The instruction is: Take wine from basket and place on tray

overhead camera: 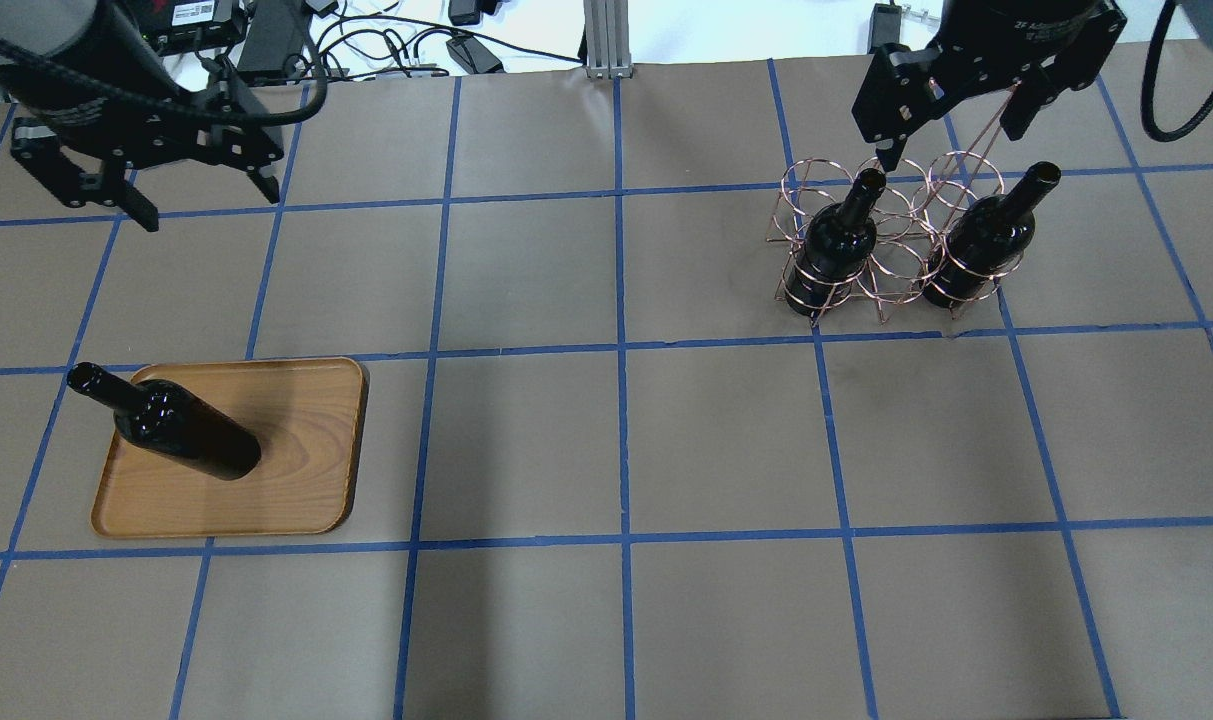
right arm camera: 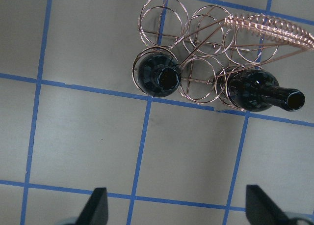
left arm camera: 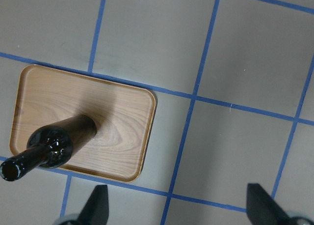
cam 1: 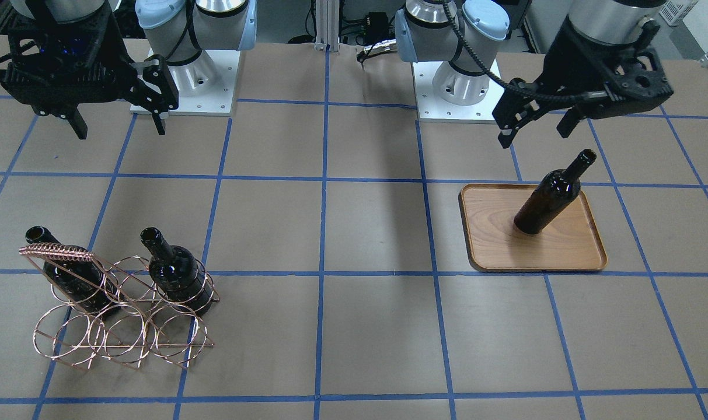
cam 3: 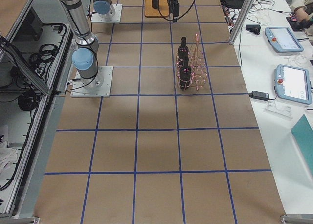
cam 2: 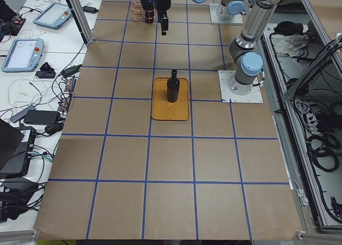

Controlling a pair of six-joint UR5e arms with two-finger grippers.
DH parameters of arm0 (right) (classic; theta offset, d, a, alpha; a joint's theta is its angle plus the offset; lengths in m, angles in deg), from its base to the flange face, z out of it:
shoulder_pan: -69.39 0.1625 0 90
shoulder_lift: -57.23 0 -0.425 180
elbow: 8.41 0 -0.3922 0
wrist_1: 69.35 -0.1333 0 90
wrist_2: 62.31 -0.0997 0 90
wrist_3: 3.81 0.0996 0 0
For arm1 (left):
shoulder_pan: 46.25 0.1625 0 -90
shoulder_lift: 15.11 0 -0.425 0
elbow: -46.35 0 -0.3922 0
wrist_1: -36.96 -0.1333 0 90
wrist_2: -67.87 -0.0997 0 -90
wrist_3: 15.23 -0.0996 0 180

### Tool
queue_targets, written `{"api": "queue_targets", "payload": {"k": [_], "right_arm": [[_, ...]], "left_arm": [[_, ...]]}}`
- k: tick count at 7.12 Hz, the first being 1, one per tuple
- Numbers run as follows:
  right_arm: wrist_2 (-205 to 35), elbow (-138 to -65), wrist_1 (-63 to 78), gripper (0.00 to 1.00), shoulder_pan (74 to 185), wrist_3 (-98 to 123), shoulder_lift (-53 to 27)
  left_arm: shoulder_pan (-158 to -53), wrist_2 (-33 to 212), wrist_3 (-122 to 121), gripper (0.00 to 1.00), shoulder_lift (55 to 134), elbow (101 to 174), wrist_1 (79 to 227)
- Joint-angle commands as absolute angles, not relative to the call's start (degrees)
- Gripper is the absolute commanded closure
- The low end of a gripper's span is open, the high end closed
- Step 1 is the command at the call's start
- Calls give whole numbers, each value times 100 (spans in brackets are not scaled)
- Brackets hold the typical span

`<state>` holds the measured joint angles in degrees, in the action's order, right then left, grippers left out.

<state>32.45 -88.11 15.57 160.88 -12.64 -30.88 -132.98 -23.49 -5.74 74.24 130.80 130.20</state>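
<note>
One dark wine bottle [cam 1: 549, 195] stands upright on the wooden tray [cam 1: 564, 251], also seen in the overhead view [overhead camera: 181, 432] and the left wrist view [left arm camera: 59, 141]. Two more bottles [cam 1: 175, 274] [cam 1: 70, 274] stand in the copper wire basket [cam 1: 56, 252]; the right wrist view shows them from above [right arm camera: 157, 77] [right arm camera: 255, 92]. My left gripper [cam 1: 536, 134] is open and empty, raised above and behind the tray. My right gripper [overhead camera: 954, 142] is open and empty, raised near the basket, clear of the bottles.
The table is brown paper with a blue tape grid. The two arm bases [cam 1: 184, 87] [cam 1: 459, 87] stand on white plates at the robot's side. Tablets and cables lie on side benches [cam 3: 288, 62] beyond the table's edge.
</note>
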Motion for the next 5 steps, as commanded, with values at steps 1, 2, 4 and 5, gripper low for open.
{"api": "queue_targets", "payload": {"k": [1,2,4,5], "right_arm": [[3244,-8856,1564,0,16088,-1252,-3136],[3235,-8856,1564,0,16088,-1260,-3128],[3235,-8856,1564,0,16088,-1260,-3128],[3235,-8856,1564,0,16088,-1260,-3128]], "left_arm": [[-13817,-2494,-363,0,7742,13073,12383],[-13905,-2520,-433,0,7761,13090,12362],[-13915,-2520,-477,0,7735,13108,12362],[-13915,-2520,-573,0,7683,13117,12371]]}}
